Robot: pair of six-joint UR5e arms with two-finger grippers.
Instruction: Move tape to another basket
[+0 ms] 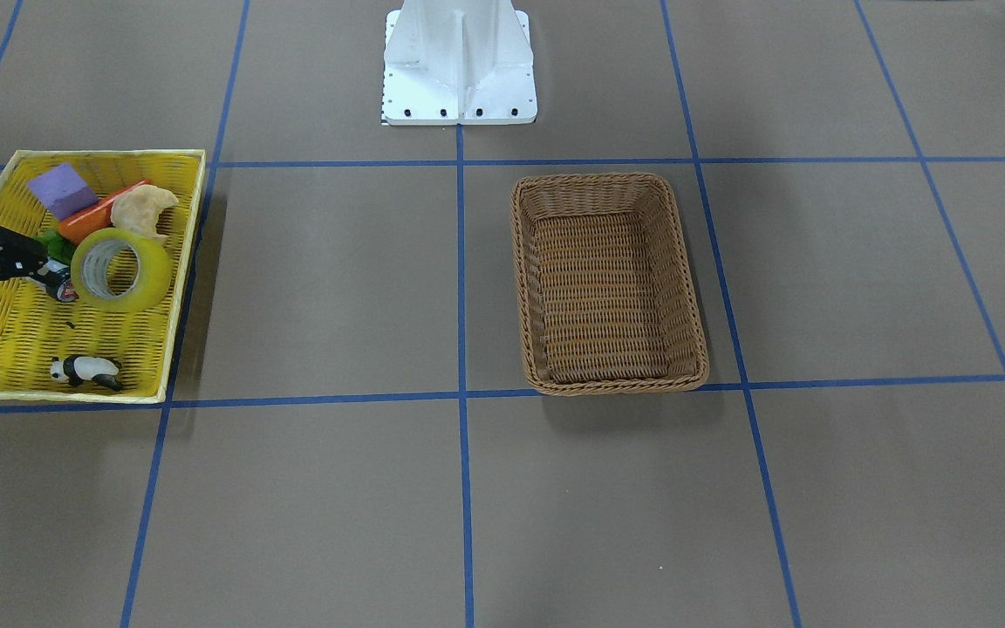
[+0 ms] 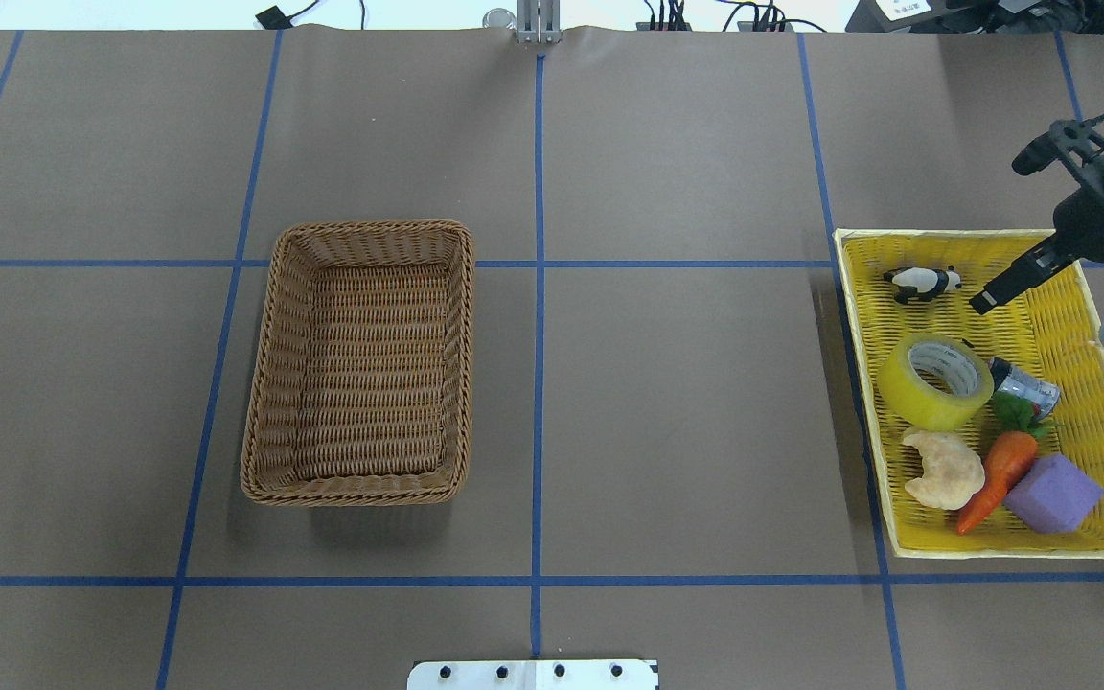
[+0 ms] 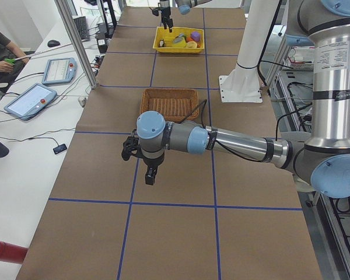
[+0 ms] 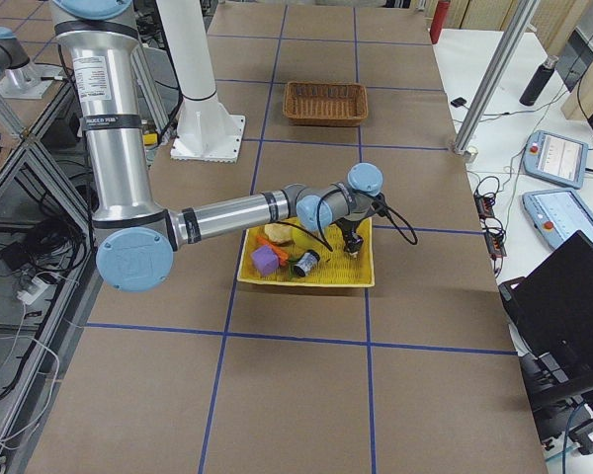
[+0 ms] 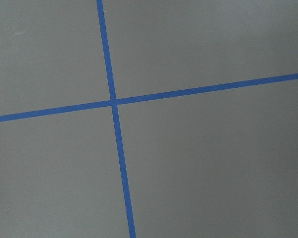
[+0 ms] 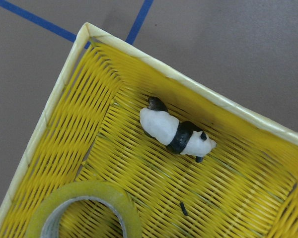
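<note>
The tape (image 1: 156,269) lies in the yellow tray (image 1: 181,288), well apart from the basket (image 1: 594,179). The right gripper (image 1: 14,296), fingers wide, hovers beside it and should pinch the roll's wall squarely. For the left gripper (image 3: 150,175), cannot tell.

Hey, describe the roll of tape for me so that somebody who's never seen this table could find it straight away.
Find the shallow bright yellow woven basket on the robot's right side of the table. Near its middle, between the toy panda and the croissant, lies the tape. It is the only ring there: a wide translucent yellow roll with a whitish printed core.
</note>
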